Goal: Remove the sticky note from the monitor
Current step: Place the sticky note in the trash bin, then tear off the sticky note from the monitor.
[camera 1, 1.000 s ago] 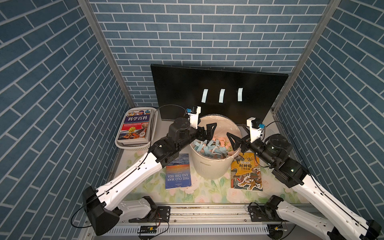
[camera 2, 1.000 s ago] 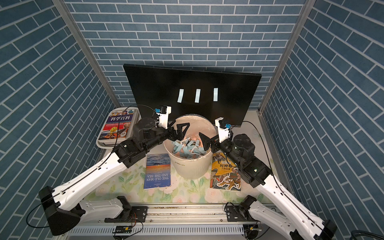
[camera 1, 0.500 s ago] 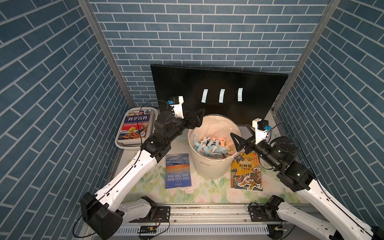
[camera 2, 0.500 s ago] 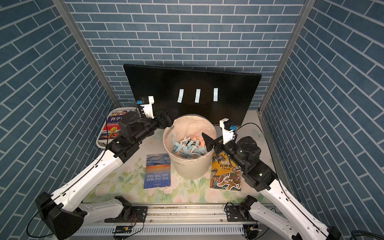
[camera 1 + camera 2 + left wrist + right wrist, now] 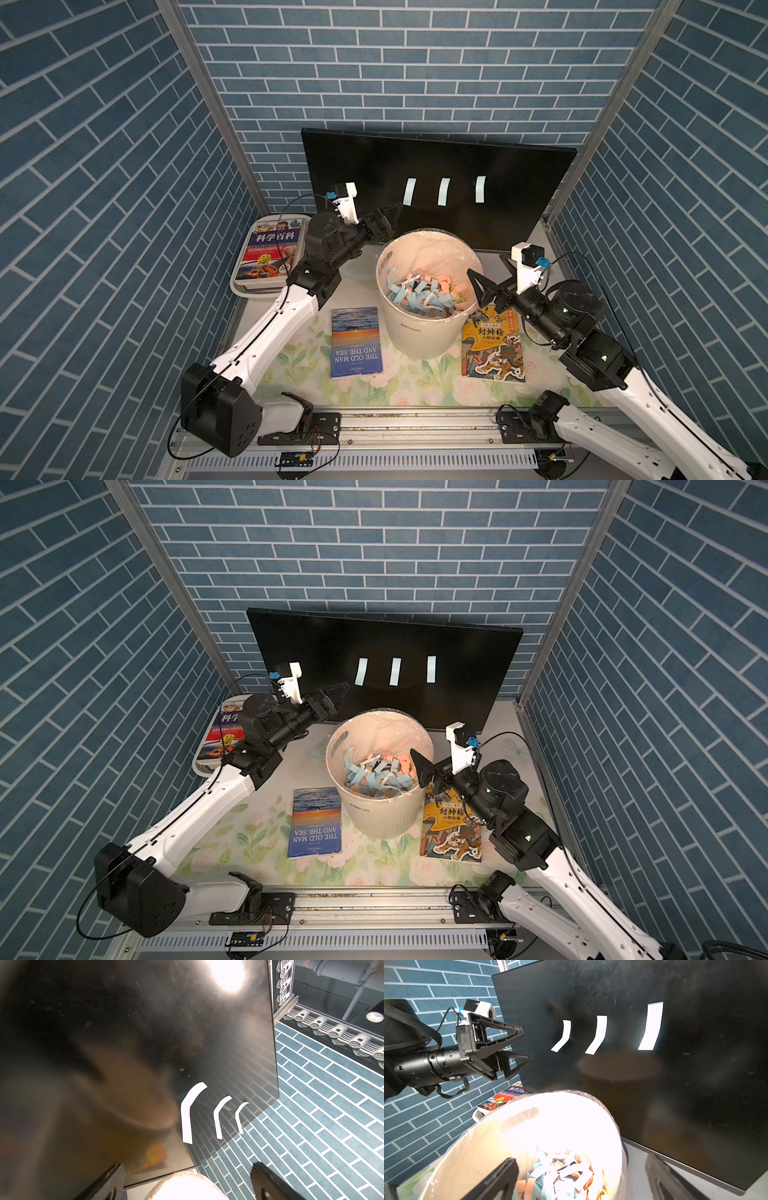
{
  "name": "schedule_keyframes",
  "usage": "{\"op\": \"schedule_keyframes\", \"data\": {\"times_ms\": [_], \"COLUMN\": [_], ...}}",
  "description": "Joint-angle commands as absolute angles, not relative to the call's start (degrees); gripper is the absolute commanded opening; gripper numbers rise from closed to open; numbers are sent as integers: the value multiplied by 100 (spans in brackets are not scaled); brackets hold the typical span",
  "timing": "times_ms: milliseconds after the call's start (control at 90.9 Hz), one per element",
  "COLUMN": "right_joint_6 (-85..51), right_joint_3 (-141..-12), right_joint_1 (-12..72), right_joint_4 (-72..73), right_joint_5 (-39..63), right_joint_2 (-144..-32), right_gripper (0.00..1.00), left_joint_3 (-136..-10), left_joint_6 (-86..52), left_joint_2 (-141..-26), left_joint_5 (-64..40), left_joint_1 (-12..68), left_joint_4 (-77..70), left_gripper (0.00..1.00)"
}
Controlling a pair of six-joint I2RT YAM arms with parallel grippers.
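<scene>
The monitor (image 5: 457, 166) (image 5: 374, 646) stands at the back with three pale sticky notes on its dark screen: left (image 5: 409, 191), middle (image 5: 444, 191) and right (image 5: 480, 189). My left gripper (image 5: 390, 216) (image 5: 527, 1045) is open and empty, a little left of and below the left sticky note (image 5: 188, 1113), close to the screen but apart from it. My right gripper (image 5: 486, 266) (image 5: 581, 1159) hangs open and empty at the right rim of the white bin (image 5: 428, 332), which holds several paper strips.
A blue book (image 5: 355, 343) lies left of the bin and a yellow book (image 5: 492, 349) lies right of it, under the right arm. A white basket (image 5: 253, 291) with a book in it sits at the back left. Brick walls close in on three sides.
The left gripper has left the bin's rim and risen back-left toward the screen near the left note. The right gripper has shifted only slightly to the right. Both stayed open.
</scene>
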State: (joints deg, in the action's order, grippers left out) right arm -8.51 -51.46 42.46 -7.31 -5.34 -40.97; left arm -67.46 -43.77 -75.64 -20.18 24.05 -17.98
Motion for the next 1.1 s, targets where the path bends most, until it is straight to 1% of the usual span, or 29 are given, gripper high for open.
{"op": "schedule_keyframes", "data": {"times_ms": [0,429,671,1089], "right_joint_6": [-686,-686,-677,-686], "right_joint_3": [-5073,-5027,-5014,-5017], "right_joint_1": [4228,4226,4218,4210], "right_joint_4": [-678,-615,-598,-580], "right_joint_5": [-646,-650,-641,-618], "right_joint_2": [-4039,-4007,-3981,-3953], "right_gripper": [100,100,100,100], "left_joint_3": [-6700,-6716,-6939,-7159], "left_joint_6": [-4592,-5217,-5453,-5724], "left_joint_2": [-7603,-7978,-8285,-8619], "left_joint_5": [-2241,-2513,-2636,-2733], "left_joint_1": [2304,2012,1991,2140], "left_joint_4": [-2246,-2865,-3061,-3256], "left_gripper": [100,100,99,89]}}
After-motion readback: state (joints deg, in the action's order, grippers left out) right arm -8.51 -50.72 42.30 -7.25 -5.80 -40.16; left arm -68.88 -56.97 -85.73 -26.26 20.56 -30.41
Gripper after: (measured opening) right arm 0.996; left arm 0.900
